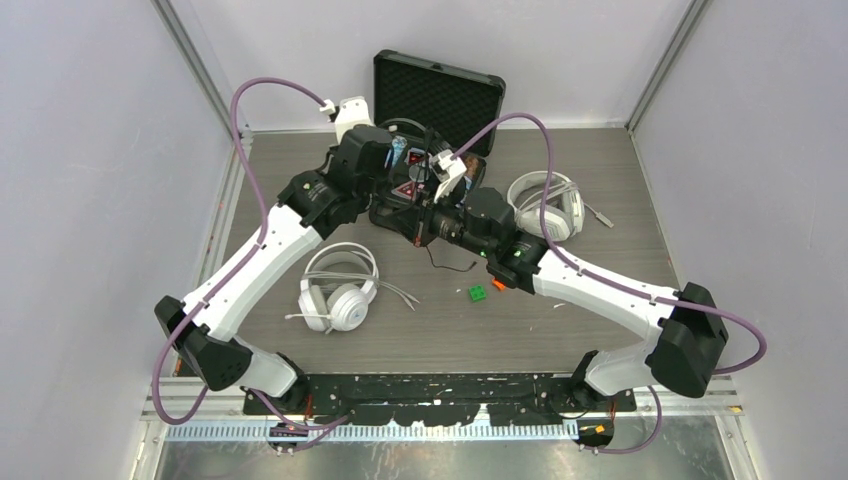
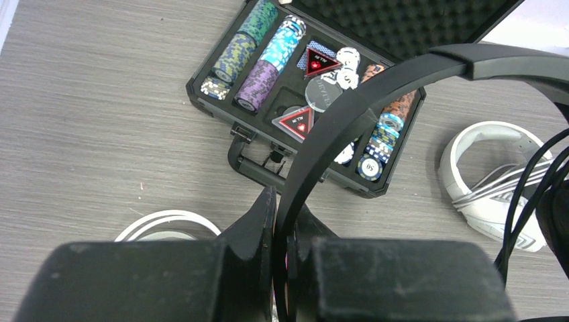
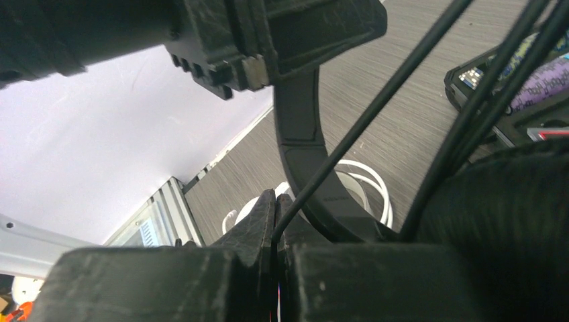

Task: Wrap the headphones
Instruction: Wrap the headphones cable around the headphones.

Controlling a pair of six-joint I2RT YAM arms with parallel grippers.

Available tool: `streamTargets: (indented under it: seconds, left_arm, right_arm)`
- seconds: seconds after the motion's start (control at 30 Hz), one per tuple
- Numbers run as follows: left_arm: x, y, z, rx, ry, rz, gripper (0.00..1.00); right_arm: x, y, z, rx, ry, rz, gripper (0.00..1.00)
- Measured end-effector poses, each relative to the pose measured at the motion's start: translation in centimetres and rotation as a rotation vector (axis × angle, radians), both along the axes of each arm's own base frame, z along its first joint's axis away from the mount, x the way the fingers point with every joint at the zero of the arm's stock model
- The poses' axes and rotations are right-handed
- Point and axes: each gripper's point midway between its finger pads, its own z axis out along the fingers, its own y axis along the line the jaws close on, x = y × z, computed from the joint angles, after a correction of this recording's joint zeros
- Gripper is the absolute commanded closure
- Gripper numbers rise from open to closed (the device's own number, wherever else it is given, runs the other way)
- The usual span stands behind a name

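Left fingers point(image 2: 258, 225) clamp the black headphones point(image 2: 376, 94) by the band above the chip case point(image 1: 440, 95) at twelve o'clock; right fingers point(image 3: 260, 228) pinch what looks like their thin cable point(image 3: 376, 107).

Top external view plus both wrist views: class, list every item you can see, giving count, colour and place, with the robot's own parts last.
black headphones: one, black, held up over the case, thin cable trailing
white headphones: two, white; one near-left on the table, the other far-right beside the case
case: one, black, open at the table's far middle
poker chips: several stacks, mixed colours, inside the case
green block: one, green, table centre
orange block: one, orange, beside the green block
table: one, grey wood-grain
left arm: one, white and black, jaws shut on the black headband
right arm: one, white and black, jaws shut on the thin black cable
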Motion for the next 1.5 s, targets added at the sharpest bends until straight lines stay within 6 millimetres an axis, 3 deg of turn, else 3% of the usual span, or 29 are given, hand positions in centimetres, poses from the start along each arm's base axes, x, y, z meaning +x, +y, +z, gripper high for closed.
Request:
streamTargets:
  seconds: [0.23, 0.47, 0.7, 1.33, 1.5]
  left_arm:
    - [-0.1, -0.1, 1.0, -0.021, -0.009, -0.006, 1.0]
    - [-0.8, -1.0, 0.7, -0.064, 0.024, -0.037, 1.0]
    - [-0.8, -1.5, 2.2, -0.131, 0.002, -0.04, 1.0]
    - [-1.7, -2.1, 3.4, -0.19, 0.015, -0.082, 1.0]
    - [-2.1, -2.7, 4.6, -0.254, 0.006, -0.107, 1.0]
  right_arm:
    - [0.2, -0.9, -1.2, -0.032, -0.014, -0.037, 0.92]
    - [-0.5, -2.6, -1.8, -0.072, -0.085, -0.047, 0.88]
    - [-1.0, -2.8, -3.0, -0.111, -0.11, -0.025, 0.86]
    - [-2.4, -3.7, -5.5, -0.082, -0.234, 0.017, 0.81]
    - [-2.4, -3.9, -6.1, -0.093, -0.259, 0.015, 0.72]
